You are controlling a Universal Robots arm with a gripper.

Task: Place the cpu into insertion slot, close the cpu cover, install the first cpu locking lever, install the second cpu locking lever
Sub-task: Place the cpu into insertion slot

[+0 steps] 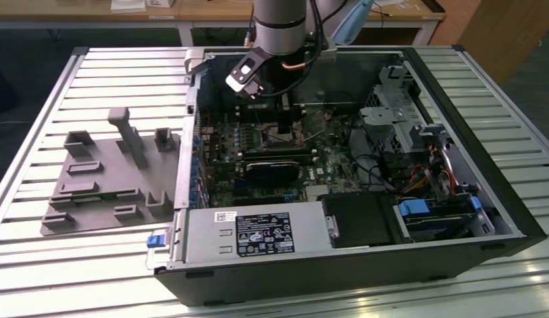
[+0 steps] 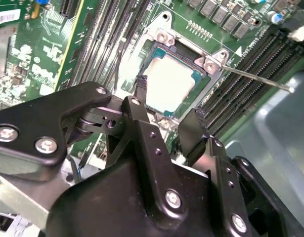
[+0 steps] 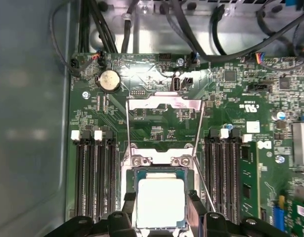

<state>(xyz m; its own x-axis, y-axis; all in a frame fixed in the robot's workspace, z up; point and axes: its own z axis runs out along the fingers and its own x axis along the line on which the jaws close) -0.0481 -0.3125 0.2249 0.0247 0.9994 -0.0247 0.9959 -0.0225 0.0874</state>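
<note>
The cpu (image 3: 160,202) (image 2: 172,81), a pale silvery square, lies flat in the insertion slot (image 3: 161,170) (image 2: 187,53) on the green board. My gripper (image 3: 160,211) (image 2: 169,101) is open just above it, one black finger on each side and a small gap to the chip's edges. The cpu cover (image 3: 164,103) is swung up and back from its hinge, leaving the socket uncovered. Two thin wire locking levers (image 3: 128,123) (image 3: 198,129) stand raised beside it; one lever (image 2: 255,79) sticks out sideways in the second wrist view. In the exterior view the gripper (image 1: 288,129) hangs inside the open computer case.
Black memory slots (image 3: 95,177) (image 3: 223,177) flank the socket. Black cables (image 3: 191,34) run along the case wall beyond the board. In the exterior view, a power supply (image 1: 256,238) and drive bay (image 1: 433,212) fill the near side, and a grey fixture (image 1: 111,175) sits on the exterior view's left.
</note>
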